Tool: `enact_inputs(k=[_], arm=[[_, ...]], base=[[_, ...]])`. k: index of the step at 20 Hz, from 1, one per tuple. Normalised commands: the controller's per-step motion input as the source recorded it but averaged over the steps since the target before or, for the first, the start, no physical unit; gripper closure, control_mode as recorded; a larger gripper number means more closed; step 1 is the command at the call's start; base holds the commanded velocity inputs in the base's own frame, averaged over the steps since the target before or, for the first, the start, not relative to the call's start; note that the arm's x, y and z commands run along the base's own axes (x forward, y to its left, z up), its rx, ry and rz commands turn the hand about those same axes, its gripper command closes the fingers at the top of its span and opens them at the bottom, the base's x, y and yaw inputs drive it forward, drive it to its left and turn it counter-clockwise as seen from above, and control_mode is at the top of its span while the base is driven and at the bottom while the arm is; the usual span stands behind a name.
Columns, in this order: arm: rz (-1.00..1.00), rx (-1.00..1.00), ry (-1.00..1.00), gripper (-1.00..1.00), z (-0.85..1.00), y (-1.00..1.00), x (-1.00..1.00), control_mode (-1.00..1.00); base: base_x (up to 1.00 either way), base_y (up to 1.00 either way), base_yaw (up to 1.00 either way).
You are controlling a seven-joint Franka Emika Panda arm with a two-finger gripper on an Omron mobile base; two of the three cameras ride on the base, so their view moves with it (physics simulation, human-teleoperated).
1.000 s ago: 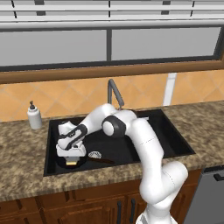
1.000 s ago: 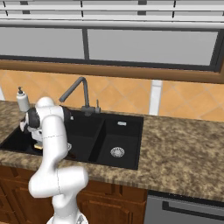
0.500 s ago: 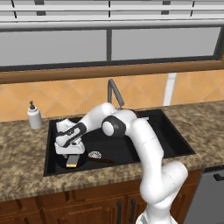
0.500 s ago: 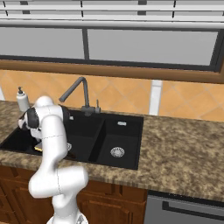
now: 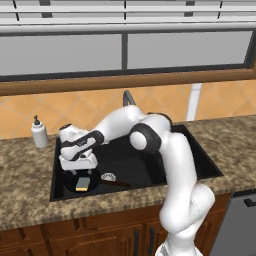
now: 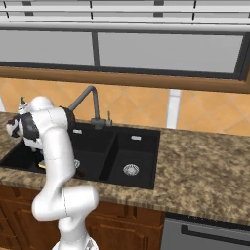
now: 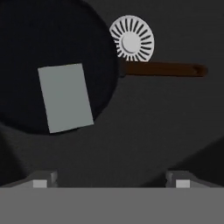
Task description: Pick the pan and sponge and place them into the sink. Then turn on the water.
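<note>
The black pan [image 5: 75, 181] lies in the large basin of the black sink [image 5: 200, 161], its brown handle [image 5: 119, 183] pointing right past the silver drain [image 5: 107, 176]. The sponge [image 5: 82, 185] rests inside the pan. My gripper [image 5: 80, 172] hovers just above them, open and holding nothing. Looking down from the hand, the grey face of the sponge [image 7: 65, 97] sits on the pan [image 7: 39, 43], and the handle [image 7: 162, 69] runs right below the drain [image 7: 131, 39]. My gripper [image 7: 111, 181] has its tips spread wide. No water runs from the faucet [image 5: 128, 97].
A white soap dispenser [image 5: 39, 133] stands on the granite counter left of the sink. The grey faucet [image 6: 90, 101] rises behind the sink [image 6: 97, 141], between the basins. The smaller basin has its own drain [image 6: 130, 169]. A window runs along the back wall.
The jaws have spread wider and the hand has lifted slightly off the pan. The sponge stays lying in the pan.
</note>
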Motion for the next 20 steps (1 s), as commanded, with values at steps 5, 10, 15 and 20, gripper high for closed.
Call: enact_inputs(k=[5,10,15,20], arm=[[0.05,0.00,-0.04,-1.00,0.98,-0.74,-0.78,-1.00],[0.11,0.01,-0.04,-1.00,1.00,-0.69,-0.62,-1.00],[0.14,0.05,-0.09,-1.00,0.91,-0.79,-0.65,-1.00],[0.17,0.08,-0.11,-1.00,0.77,-0.82,-0.55,-1.00]], base=[[0.00,0.00,0.00],[0.00,0.00,0.00],[0.00,0.00,0.00],[0.00,0.00,0.00]])
